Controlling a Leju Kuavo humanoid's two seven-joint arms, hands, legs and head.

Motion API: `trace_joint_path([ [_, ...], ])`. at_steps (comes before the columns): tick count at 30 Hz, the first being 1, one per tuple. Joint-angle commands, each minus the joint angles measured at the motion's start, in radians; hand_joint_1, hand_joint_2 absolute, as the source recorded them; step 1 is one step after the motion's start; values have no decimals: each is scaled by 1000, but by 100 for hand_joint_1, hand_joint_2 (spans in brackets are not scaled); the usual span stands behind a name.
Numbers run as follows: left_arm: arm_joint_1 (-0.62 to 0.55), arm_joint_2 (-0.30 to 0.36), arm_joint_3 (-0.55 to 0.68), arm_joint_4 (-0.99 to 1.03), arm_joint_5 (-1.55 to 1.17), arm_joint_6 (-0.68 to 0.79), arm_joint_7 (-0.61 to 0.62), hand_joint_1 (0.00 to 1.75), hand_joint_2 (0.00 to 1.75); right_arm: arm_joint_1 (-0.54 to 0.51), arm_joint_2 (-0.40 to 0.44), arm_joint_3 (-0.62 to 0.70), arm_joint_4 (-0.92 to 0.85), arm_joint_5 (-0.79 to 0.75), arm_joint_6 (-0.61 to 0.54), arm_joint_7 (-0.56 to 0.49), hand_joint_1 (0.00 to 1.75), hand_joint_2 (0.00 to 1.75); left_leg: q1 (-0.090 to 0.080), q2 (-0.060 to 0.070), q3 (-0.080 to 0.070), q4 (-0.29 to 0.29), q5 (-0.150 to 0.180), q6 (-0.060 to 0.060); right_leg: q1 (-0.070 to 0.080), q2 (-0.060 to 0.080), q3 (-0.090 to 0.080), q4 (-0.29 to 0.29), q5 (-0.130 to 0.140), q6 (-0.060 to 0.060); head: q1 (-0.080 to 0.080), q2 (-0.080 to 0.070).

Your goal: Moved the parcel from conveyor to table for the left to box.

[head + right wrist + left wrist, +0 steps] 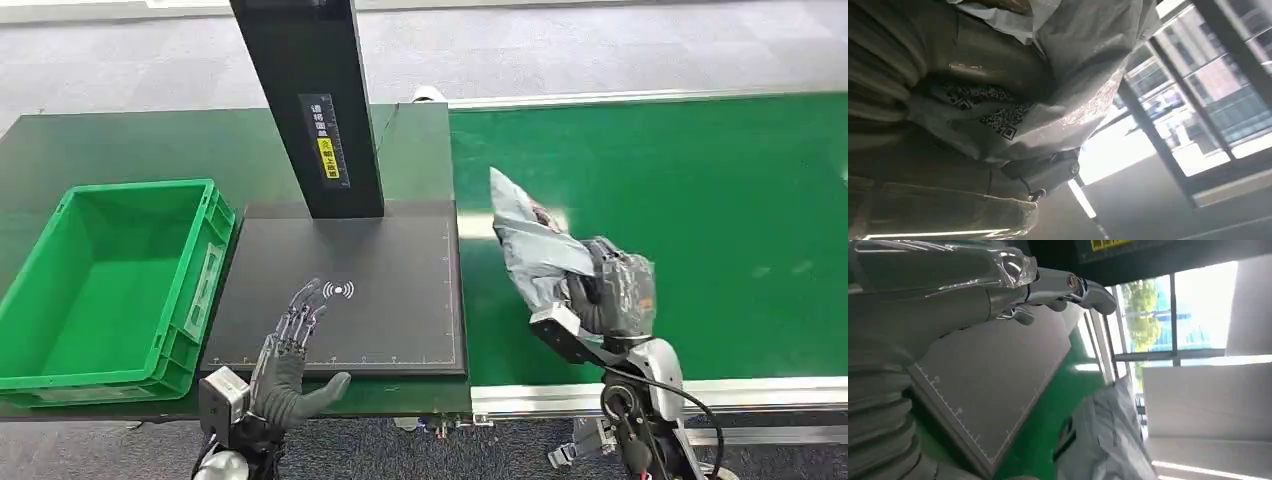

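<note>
Right hand [610,295] is gripping the grey parcel [530,245], holding it up over the conveyor's [700,200] left edge. Left hand [290,365] is hanging out by the black pad's [380,290] near edge, fingers spread wide, holding nothing.

The left hand [998,295] enters from the left edge, its grey ribbed cover at lower left and its silvery fingers [1088,290] stretched toward the upper middle, spread and holding nothing. Beneath them lies a dark grey pad [993,385] with a ruled scale along its edge. Beside the pad runs the green conveyor [1058,405]. At the lower middle the grey parcel [1113,440] shows, crumpled. Bright windows [1173,310] fill the upper right.
</note>
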Motion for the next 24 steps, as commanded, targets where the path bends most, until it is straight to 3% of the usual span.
trace_joint_path([
  [1,-97,3,-69,146,4,-22,0,0,175,-220,41,227,210,-124,111,-40,175,175,2,6,3,-1,0,5,4,5,1,-4,4,-7,0,0],
  [2,-114,7,-85,162,3,-33,-3,0,175,-247,48,247,261,-157,157,-49,175,175,0,3,2,0,0,2,1,3,0,-1,1,-3,0,0],
  [7,-157,2,-118,199,6,-39,-6,0,175,-330,106,287,452,-178,177,-47,175,175,0,3,2,-1,0,2,1,3,1,-1,2,-3,0,0],
  [11,-212,0,-157,251,14,-54,-4,0,175,-385,143,341,610,-163,262,8,175,175,1,1,2,-1,0,2,1,1,1,-1,1,-3,0,0],
  [17,-275,-13,-195,299,32,-83,10,0,175,-409,172,432,782,-141,393,35,175,175,1,-1,2,-1,1,2,2,-1,2,-2,1,-3,0,0],
  [24,-293,-19,-220,331,42,-84,0,0,175,-389,195,476,820,-158,416,-27,175,175,1,-2,3,-1,1,2,1,-2,3,-2,1,-2,0,0],
])
